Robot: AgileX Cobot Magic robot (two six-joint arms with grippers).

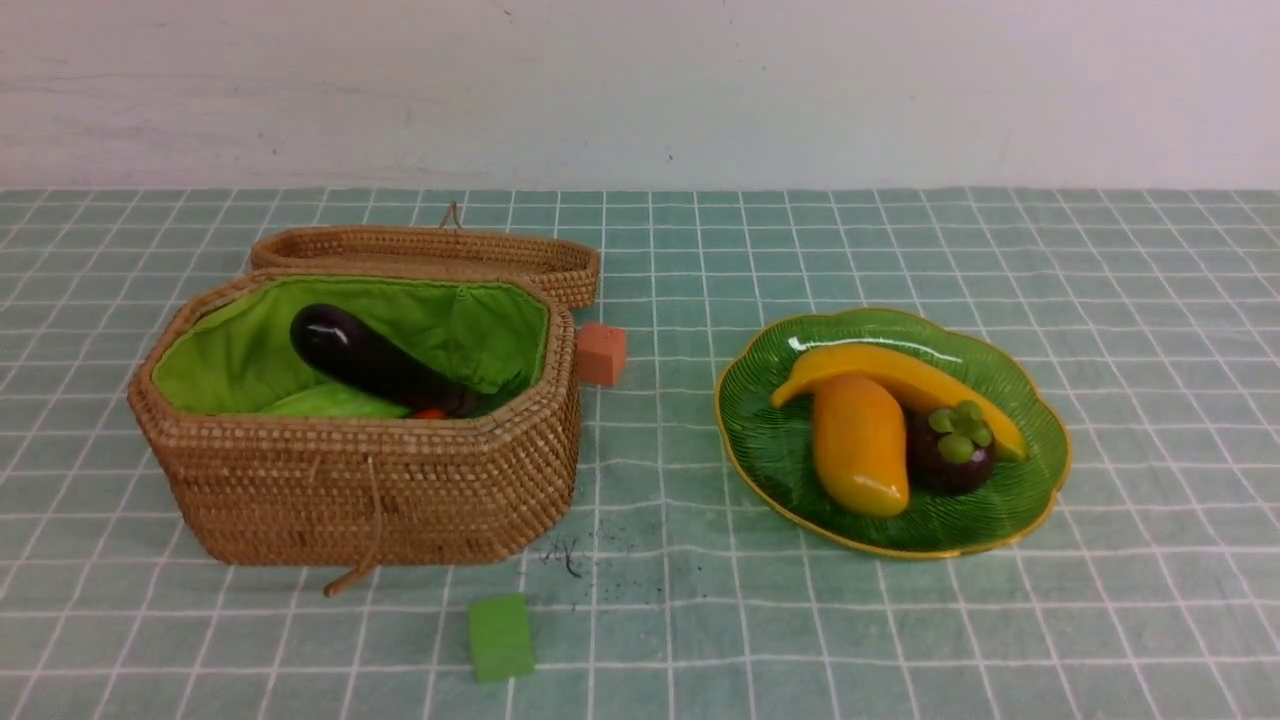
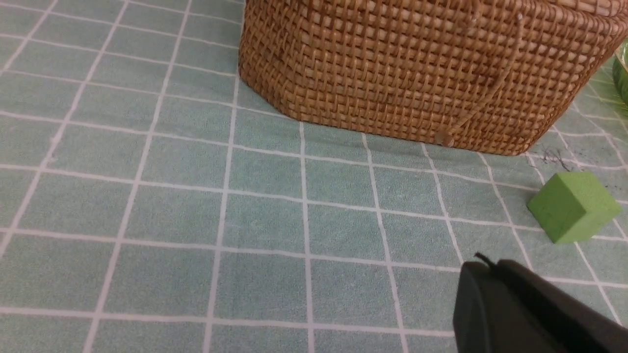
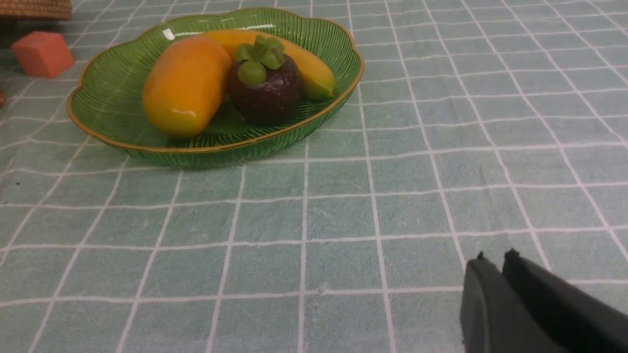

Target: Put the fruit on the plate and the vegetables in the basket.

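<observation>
The mango (image 1: 860, 457), banana (image 1: 900, 376) and mangosteen (image 1: 951, 450) lie on the green plate (image 1: 760, 440) at right; they also show in the right wrist view, mango (image 3: 185, 84), mangosteen (image 3: 265, 88), banana (image 3: 309, 68), plate (image 3: 113, 83). The wicker basket (image 1: 370, 490) at left holds the eggplant (image 1: 370, 362), the cucumber (image 1: 330, 403) and a bit of orange carrot (image 1: 430, 413). My left gripper (image 2: 485, 267) is shut and empty over the cloth, near the basket wall (image 2: 417, 73). My right gripper (image 3: 493, 257) is shut and empty, well short of the plate. Neither gripper shows in the front view.
An orange cube (image 1: 601, 353) sits between basket and plate, also in the right wrist view (image 3: 43, 54). A green cube (image 1: 500, 636) lies in front of the basket, close to my left gripper (image 2: 571, 206). The basket's lid (image 1: 430, 255) lies open behind it. A checked green cloth covers the table.
</observation>
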